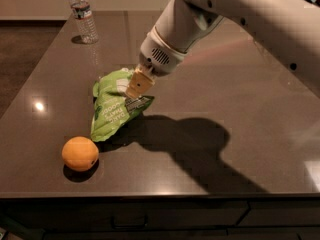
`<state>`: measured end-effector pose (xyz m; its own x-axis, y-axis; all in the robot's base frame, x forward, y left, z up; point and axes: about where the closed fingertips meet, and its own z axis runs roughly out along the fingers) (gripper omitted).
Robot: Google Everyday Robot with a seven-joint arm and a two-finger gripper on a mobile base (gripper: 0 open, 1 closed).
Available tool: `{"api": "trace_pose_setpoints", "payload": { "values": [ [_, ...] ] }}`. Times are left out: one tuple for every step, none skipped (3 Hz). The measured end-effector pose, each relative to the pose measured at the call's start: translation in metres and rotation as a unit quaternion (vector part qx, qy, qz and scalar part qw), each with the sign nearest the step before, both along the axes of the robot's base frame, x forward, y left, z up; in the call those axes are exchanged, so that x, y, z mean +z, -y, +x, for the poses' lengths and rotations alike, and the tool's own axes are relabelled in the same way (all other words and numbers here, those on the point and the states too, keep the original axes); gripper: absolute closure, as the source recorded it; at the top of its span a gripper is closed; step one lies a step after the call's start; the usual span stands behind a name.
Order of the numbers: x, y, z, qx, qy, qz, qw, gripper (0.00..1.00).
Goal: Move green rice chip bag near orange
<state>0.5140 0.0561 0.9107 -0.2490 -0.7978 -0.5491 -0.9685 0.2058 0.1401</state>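
The green rice chip bag (pixel 114 106) is light green with a white label panel. It hangs tilted, its lower corner close to the dark tabletop (pixel 240 99). My gripper (pixel 136 90) comes in from the upper right and is opening at the bag's right side near its top. The orange (pixel 80 153) sits on the table near the front left edge. It lies just below and left of the bag's lower corner, a small gap apart.
A clear plastic water bottle (pixel 83 15) stands at the back left of the table. The white arm (pixel 240 14) spans the upper right and casts a large shadow (pixel 195 144) on the table's middle. The table's front edge runs just below the orange.
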Motion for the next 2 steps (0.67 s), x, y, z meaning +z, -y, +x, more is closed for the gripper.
{"api": "trace_pose_setpoints", "payload": {
  "values": [
    [0.0,-0.0016,-0.0007,0.002,0.0,0.0,1.0,0.35],
    [0.0001,-0.0031,-0.0015,0.003,0.001,0.0,1.0,0.12]
  ]
}}
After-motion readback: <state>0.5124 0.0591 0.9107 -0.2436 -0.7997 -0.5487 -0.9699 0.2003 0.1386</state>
